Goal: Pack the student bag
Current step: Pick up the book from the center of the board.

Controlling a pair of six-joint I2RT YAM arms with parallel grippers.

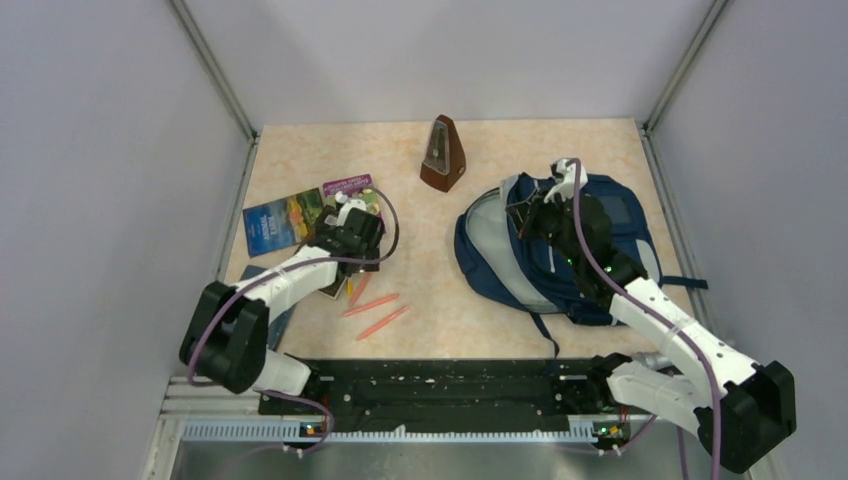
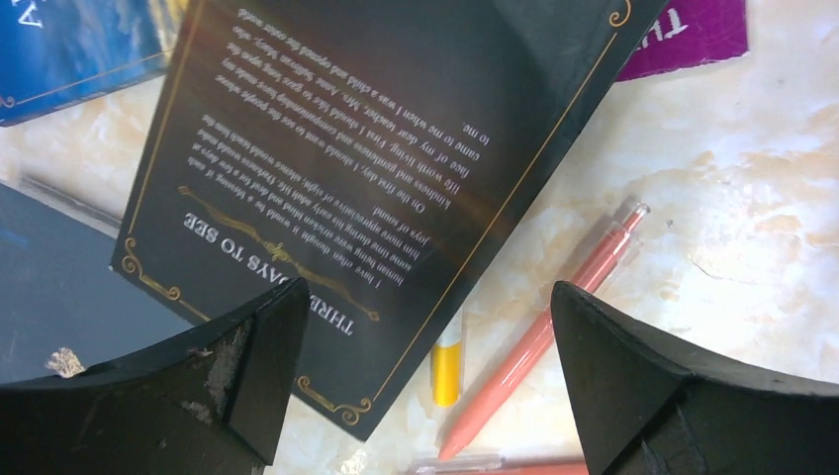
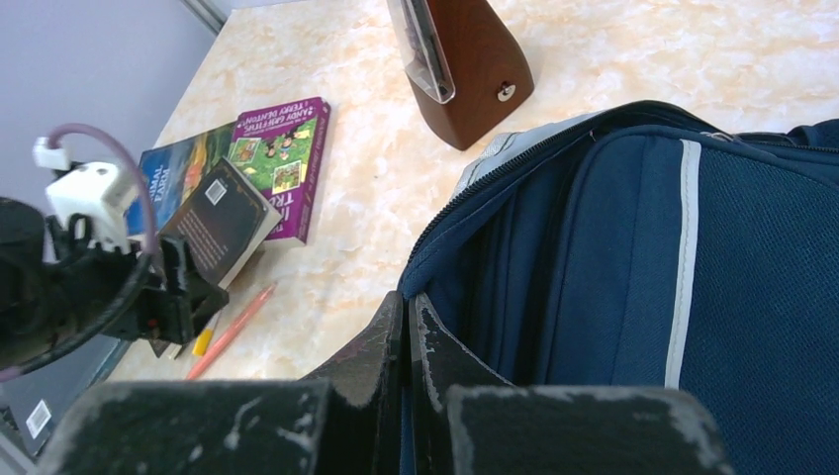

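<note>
Left gripper: jaws wide open above the black book, holding nothing.
Right gripper: jaws closed, pinching the bag's zip rim.
Student bag: table's right side, mouth open.
Progress: early; orange pens, books and metronome lie unpacked.

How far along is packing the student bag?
Early. Done: student bag lies unzipped. In hand: right gripper pinches its opening edge, left gripper hangs open over the black book. Left: books, pens and metronome all lie outside the bag.
</note>
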